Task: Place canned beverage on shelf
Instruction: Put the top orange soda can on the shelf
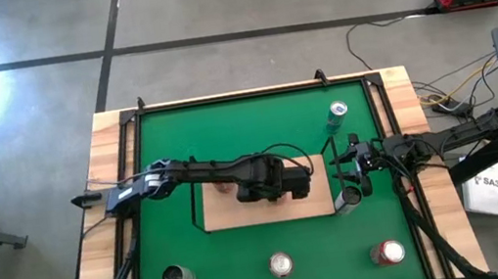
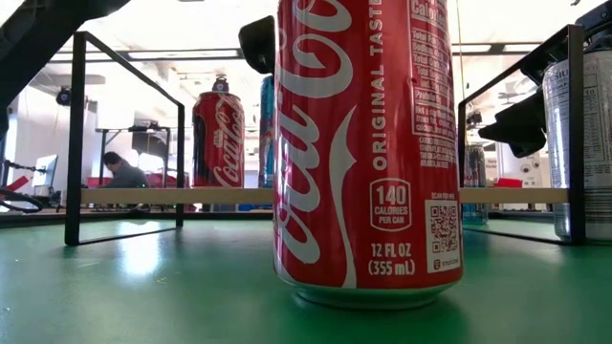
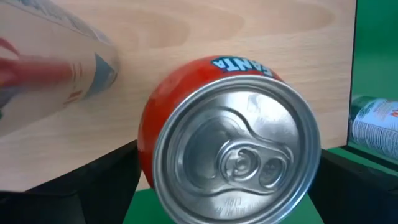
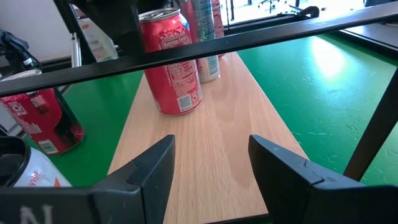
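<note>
The shelf [image 1: 241,215], a light-wood board in a black wire frame, lies mid-table on the green mat. An orange-red Fanta can [image 3: 230,143] stands upright on the board near its near edge, also seen in the right wrist view [image 4: 174,68]. My left gripper [image 3: 230,152] hangs over it, pointing steeply down and open. Its fingers stand at the can's left and right, and green shows in the gaps. In the high view the left gripper [image 1: 302,179] hides the can. My right gripper [image 4: 211,155] waits open at the shelf's right end [image 1: 346,182].
Farther left on the board stand a pale can [image 4: 208,56] and a Coca-Cola can [image 2: 218,139]. On the mat are a teal can [image 1: 338,116], a can by the shelf's right end [image 1: 347,199], and three cans along the near edge [image 1: 178,277], [image 1: 281,265], [image 1: 388,253].
</note>
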